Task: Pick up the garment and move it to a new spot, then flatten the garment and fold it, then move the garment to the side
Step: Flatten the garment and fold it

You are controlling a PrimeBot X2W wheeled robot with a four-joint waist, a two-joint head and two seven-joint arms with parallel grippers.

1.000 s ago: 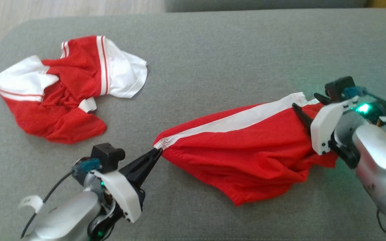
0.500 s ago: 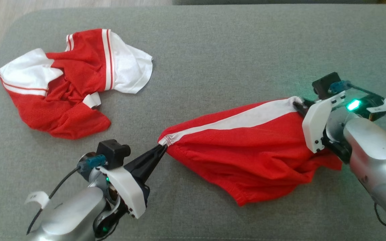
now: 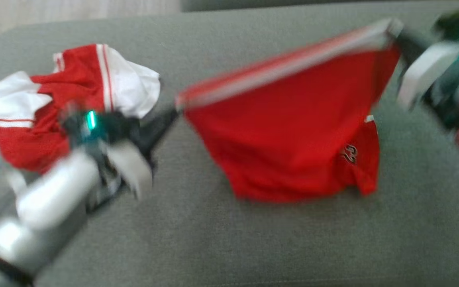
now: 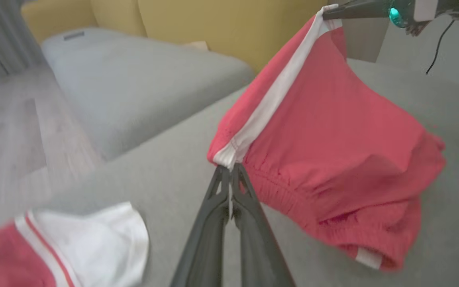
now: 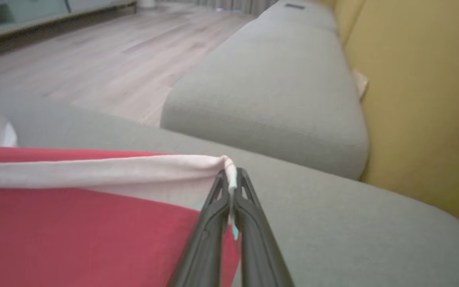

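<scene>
Shorts [image 3: 293, 131] now raised above grey sofa [image 3: 253, 239] (wood floor [image 5: 94, 52] beyond), left claw [image 4: 229, 171], right claw [image 5: 231, 177] pinching corners.

A crumpled red-and-white jersey [image 3: 82, 83] lies near the left end of the grey cushion [image 3: 229, 247]. Beyond it, another grey cushion [image 5: 285, 87] sits against a yellow backrest [image 5: 424, 99], beside the wooden floor [image 5: 94, 52].

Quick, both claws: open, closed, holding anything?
Left claw: closed, holding one corner of the shorts.
Right claw: closed, holding the shorts by the opposite corner.
</scene>
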